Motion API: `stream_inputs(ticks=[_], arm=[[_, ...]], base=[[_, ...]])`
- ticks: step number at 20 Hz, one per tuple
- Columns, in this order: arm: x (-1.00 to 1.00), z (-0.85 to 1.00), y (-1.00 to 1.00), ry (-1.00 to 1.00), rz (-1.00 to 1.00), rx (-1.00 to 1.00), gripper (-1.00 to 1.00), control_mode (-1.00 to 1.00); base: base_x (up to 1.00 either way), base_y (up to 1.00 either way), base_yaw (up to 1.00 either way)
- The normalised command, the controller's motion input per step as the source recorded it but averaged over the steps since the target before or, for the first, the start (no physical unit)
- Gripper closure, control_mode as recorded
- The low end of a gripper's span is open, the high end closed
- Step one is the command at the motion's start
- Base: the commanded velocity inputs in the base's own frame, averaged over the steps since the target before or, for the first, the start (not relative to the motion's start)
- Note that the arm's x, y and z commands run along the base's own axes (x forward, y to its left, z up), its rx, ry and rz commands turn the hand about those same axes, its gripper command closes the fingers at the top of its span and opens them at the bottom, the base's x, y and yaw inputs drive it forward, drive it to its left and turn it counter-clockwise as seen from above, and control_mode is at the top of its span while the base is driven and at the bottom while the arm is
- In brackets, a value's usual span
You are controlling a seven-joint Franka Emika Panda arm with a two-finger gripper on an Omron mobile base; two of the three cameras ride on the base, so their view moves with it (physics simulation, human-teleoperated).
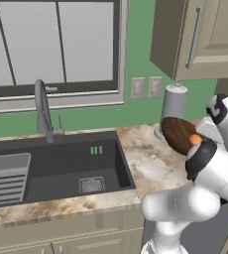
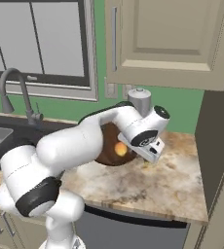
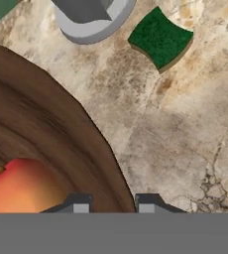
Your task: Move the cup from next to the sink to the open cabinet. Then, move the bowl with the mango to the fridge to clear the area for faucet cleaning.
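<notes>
Brown wood-grained bowl (image 3: 41,134) is held tilted above the mottled stone surface (image 3: 185,144) right of the sink (image 1: 61,166), an orange-red mango (image 3: 19,186) inside. The pincer (image 3: 111,203) grips the bowl's rim, tips straddling it. I judge it should keep its grip and carry the bowl away, one tip inside the smooth curved wall. A green sponge (image 3: 160,38) and grey canister (image 3: 93,17) lie beyond.

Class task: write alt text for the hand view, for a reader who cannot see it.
The claw straddles the rim of a brown wooden bowl holding an orange-red mango. Beyond on the marble counter lie a green sponge and a grey canister base.
</notes>
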Motion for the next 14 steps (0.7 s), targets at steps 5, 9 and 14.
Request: stream_inputs(ticks=[5, 9, 14], arm=[[-0.95, 0.80, 0.35, -0.21, 0.01, -0.04, 1.00, -1.00], [-0.87, 0.46, 0.62, -0.19, 0.02, -0.13, 1.00, -1.00], [-0.40, 0.41, 0.82, -0.08, 0.00, -0.17, 1.00, -1.00]], base=[[0.00, 0.00, 0.00], [0.00, 0.00, 0.00], [0.00, 0.00, 0.00]])
